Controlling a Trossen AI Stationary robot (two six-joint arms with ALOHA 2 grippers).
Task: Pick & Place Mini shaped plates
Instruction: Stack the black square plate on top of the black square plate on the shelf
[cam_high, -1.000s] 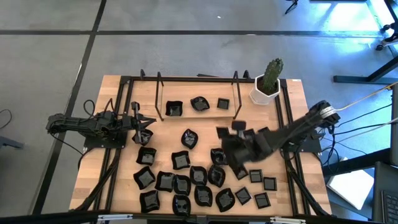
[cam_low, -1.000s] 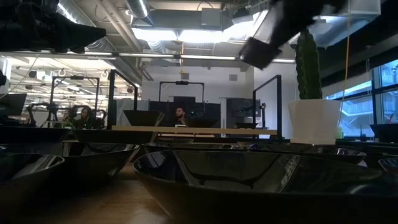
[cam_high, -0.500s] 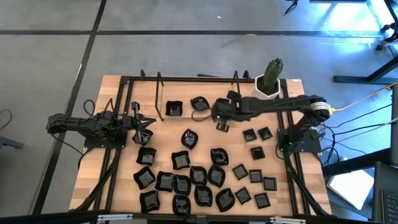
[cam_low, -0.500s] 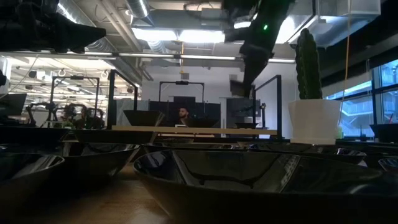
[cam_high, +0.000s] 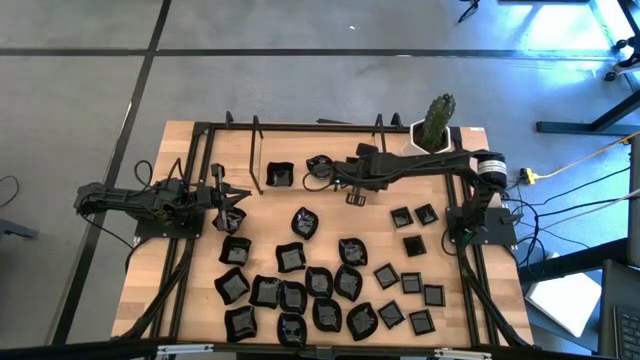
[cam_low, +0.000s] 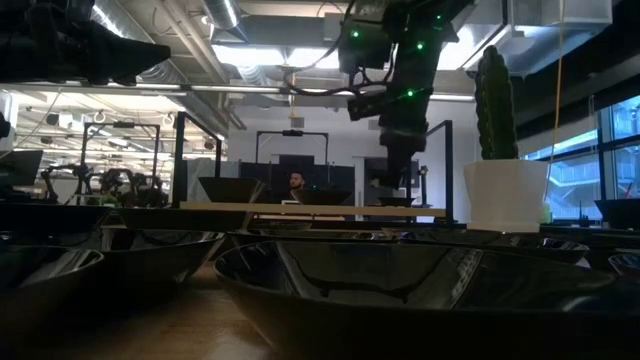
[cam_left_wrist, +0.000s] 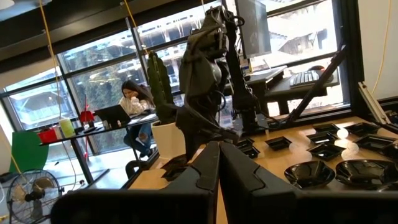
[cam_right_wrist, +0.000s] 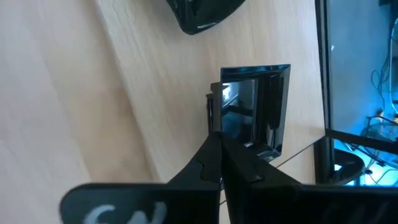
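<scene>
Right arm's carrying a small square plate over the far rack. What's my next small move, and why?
Probably lower a little, then open. The right gripper is shut on the small square plate, hanging above another small square plate beside a wavy-edged plate, so releasing there should stack the square ones.

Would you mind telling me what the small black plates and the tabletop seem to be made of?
Small black plates: glossy, mirror-like, with sharp reflections in the right wrist view, so probably glazed ceramic or hard plastic; which one is unclear. Tabletop: pale wood with visible grain, matte, likely plywood or laminate.
</scene>
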